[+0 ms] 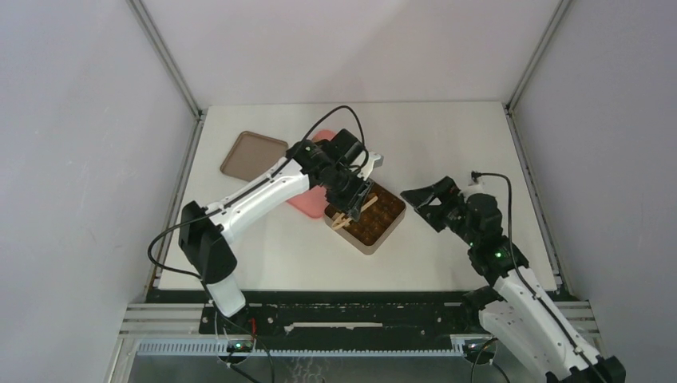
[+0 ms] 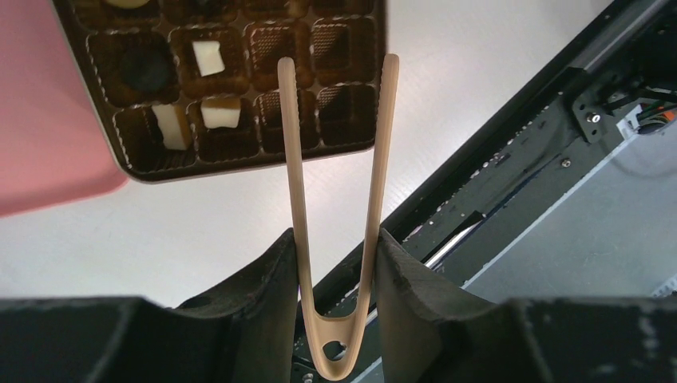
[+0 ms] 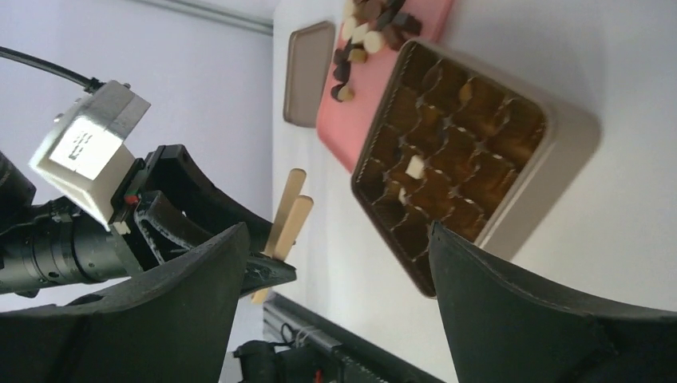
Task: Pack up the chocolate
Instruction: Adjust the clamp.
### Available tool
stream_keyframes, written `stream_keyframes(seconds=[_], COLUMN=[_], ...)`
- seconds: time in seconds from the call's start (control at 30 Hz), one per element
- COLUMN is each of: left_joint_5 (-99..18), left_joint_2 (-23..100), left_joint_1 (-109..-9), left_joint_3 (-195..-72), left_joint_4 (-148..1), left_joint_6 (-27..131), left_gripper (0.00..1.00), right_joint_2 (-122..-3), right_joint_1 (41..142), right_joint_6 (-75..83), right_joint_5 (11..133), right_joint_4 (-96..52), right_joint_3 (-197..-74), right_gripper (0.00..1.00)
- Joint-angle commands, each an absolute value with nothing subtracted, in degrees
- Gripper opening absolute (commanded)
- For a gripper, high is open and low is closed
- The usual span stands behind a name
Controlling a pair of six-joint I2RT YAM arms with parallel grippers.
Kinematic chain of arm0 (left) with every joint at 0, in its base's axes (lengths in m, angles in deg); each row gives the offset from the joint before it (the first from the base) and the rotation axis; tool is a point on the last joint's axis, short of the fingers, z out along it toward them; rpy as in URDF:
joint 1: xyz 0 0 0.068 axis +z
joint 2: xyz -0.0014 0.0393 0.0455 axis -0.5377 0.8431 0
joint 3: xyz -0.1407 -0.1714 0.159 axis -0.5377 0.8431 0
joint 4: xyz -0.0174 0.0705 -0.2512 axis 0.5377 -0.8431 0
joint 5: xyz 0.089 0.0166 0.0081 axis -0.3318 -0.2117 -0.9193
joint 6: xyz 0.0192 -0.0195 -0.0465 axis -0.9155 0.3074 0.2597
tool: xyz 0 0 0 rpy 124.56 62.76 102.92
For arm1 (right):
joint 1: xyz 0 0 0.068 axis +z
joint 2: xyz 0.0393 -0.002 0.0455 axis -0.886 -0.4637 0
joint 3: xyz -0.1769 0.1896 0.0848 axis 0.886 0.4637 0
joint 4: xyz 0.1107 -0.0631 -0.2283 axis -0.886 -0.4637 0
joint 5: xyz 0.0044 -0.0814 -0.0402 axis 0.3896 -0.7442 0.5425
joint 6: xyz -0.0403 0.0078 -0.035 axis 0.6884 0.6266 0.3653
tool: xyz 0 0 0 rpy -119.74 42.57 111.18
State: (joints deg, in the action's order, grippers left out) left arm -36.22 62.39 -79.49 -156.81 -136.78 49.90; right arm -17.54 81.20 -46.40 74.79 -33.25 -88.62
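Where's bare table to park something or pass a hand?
Free: far strip of the table behind the tin, right of the brown lid; near strip before the tin. Crowded: centre-left, where lid, pink tray, tin and wooden tongs bunch.

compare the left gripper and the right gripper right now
The left gripper is closed on thin wooden tongs; the right gripper is wide open and empty. The left gripper hangs over an edge of the tin; the right gripper sits off to its side, apart. Both have dark fingers.
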Motion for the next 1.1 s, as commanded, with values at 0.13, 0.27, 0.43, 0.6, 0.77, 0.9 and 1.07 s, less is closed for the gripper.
stream_keyframes(seconds=[0.13, 0.27, 0.43, 0.6, 0.77, 0.9, 1.07], left_joint_5=[-34.08, -34.03, -34.17, -34.81, -35.66, -36.27, -36.74], left_joint_2=[61.08, 60.8, 60.6, 60.63, 60.54, 60.37, 60.08], left_joint_1=[-82.54, -83.44, -84.02, -84.21, -84.39, -84.47, -84.81], left_joint_3=[-160.91, -160.9, -161.11, -161.4, -161.39, -161.53, -161.19], left_joint_4=[-134.34, -133.93, -133.63, -133.58, -133.36, -133.18, -132.7], left_joint_6=[50.44, 50.18, 49.72, 49.52, 49.6, 49.69, 49.78], left_gripper=[0.41, 0.41, 0.41, 0.41, 0.41, 0.41, 0.41], right_joint_2=[-27.41, -31.8, -36.44, -38.15, -39.07, -39.75, -40.11], right_joint_1=[88.1, 89.96, 91.74, 93.13, 94.54, 95.19, 95.42], right_joint_6=[-56.95, -59.34, -61.65, -62.4, -62.41, -62.94, -63.65], right_joint_5=[72.91, 73.59, 74.1, 73.66, 73.9, 74.23, 74.72], right_joint_4=[-15.3, -9.39, -5.63, -5.03, -5.21, -5.1, -3.92], right_joint_3=[-89.23, -89.27, -89.28, -89.36, -90.02, -90.02, -90.01], right_gripper=[0.85, 0.81, 0.75, 0.67, 0.59, 0.53, 0.4])
